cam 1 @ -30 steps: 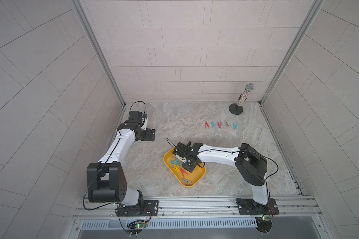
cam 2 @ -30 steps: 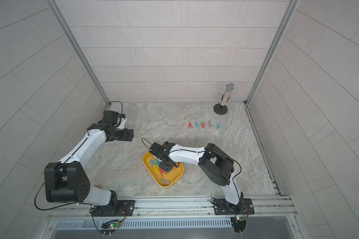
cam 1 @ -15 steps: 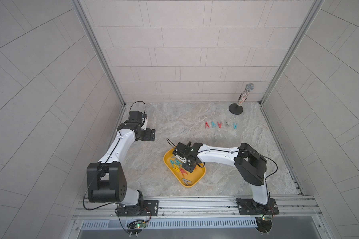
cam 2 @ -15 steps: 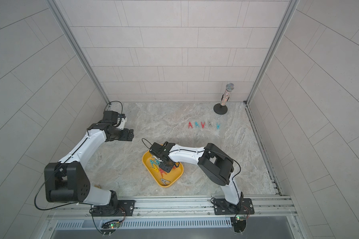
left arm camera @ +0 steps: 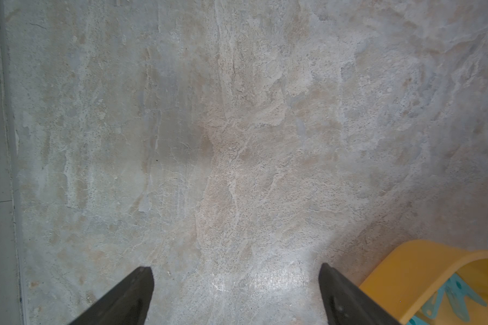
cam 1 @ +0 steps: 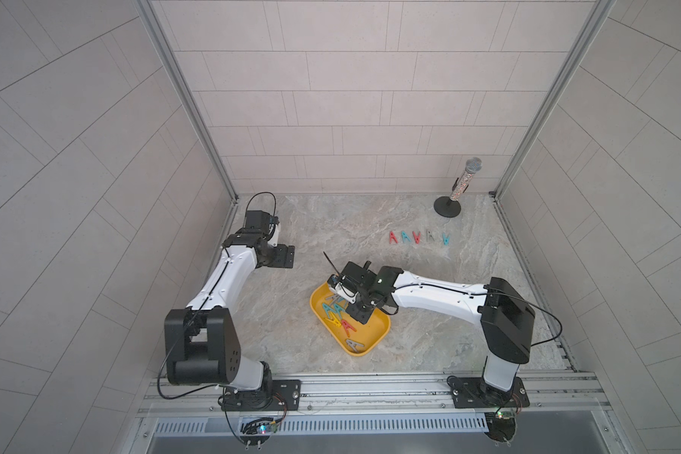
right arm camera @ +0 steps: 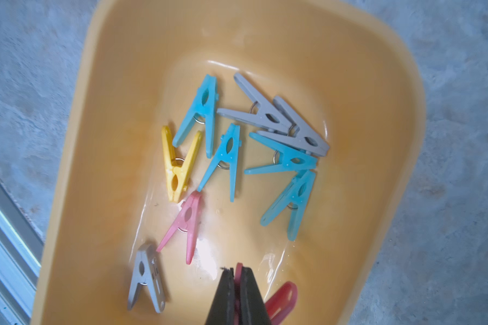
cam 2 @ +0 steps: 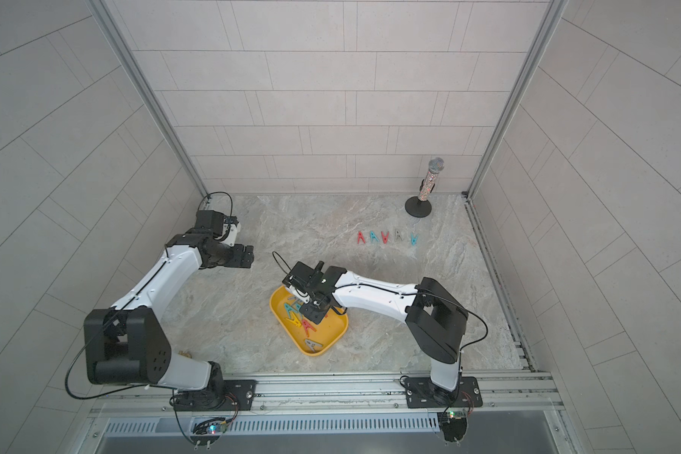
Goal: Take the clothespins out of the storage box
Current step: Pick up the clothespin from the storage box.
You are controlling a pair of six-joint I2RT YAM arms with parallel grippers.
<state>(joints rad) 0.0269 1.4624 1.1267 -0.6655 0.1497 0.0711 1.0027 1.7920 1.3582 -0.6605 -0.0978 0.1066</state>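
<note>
Right gripper was down inside the storage box, jaws pinched tight on a red clothespin. Only one leg and a sliver between the fingers showed, so couldn't tell whether it was off the box floor.

The box sat on the worktop toward the near edge, about mid-width, skewed to the edges.

Loose clothespins in the box, per the right wrist view:
- four teal
- three grey, two of them overlapping
- one pink-red
- a yellow clothespin

A row of five clothespins lay on the worktop toward the far right corner, well apart from the box. They were reds, a grey and two teals.

Left gripper was spread wide and held nothing. It was over bare worktop between the left edge and the box, not touching the box.

A microphone stand stood in the far right corner.
</note>
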